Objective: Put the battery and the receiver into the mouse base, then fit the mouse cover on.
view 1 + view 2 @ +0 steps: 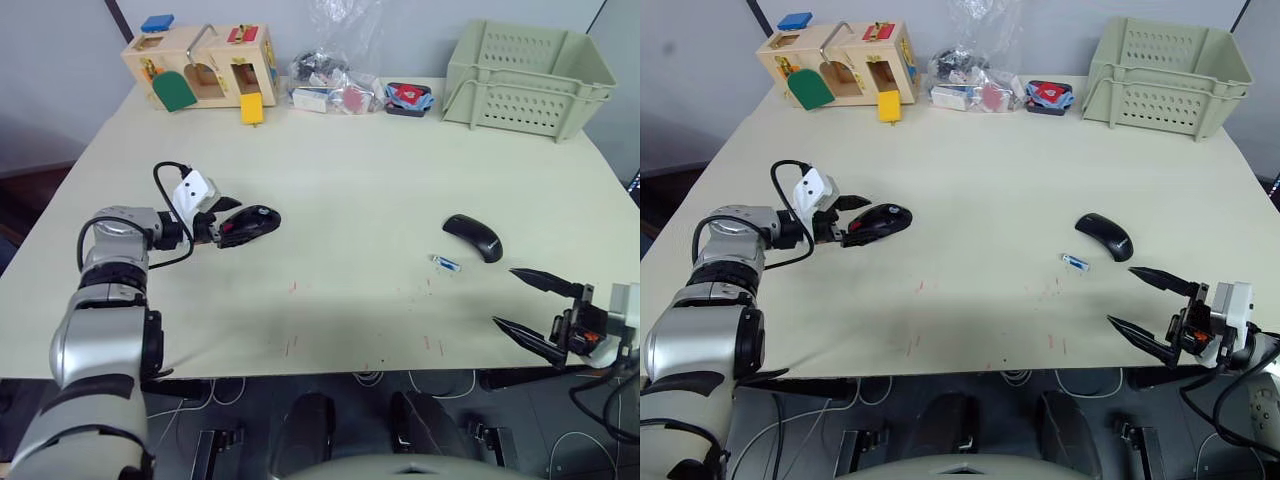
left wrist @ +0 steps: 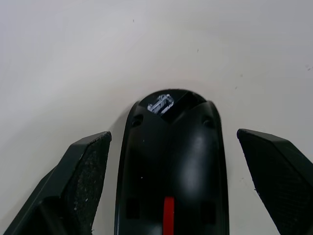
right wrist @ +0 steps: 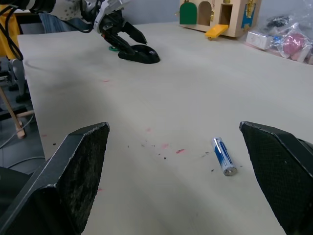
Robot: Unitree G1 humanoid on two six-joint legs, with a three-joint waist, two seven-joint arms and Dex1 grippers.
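**Both claws spread, mouse base between my left fingers**

My left claw sits out over the left part of the desk, its fingers apart with the mouse base lying between them. From my left wrist I see the base's black body with a red strip down its middle and a small pale label at its far end; there is pale desk showing on either side between it and my fingers, so I am around it, not clamped on it. Whether a fingertip touches it lower down I cannot tell.

My right claw hangs at the near right edge of the desk, fingers wide apart and holding nothing. The battery, white with a blue end, lies flat on the desk beyond it, and from my right wrist it shows between my spread fingers but well ahead of them. The mouse cover, glossy and black, rests just beside the battery, on its far right side.

Along the far edge stand a wooden toy house, some plastic bags and a pale green crate.
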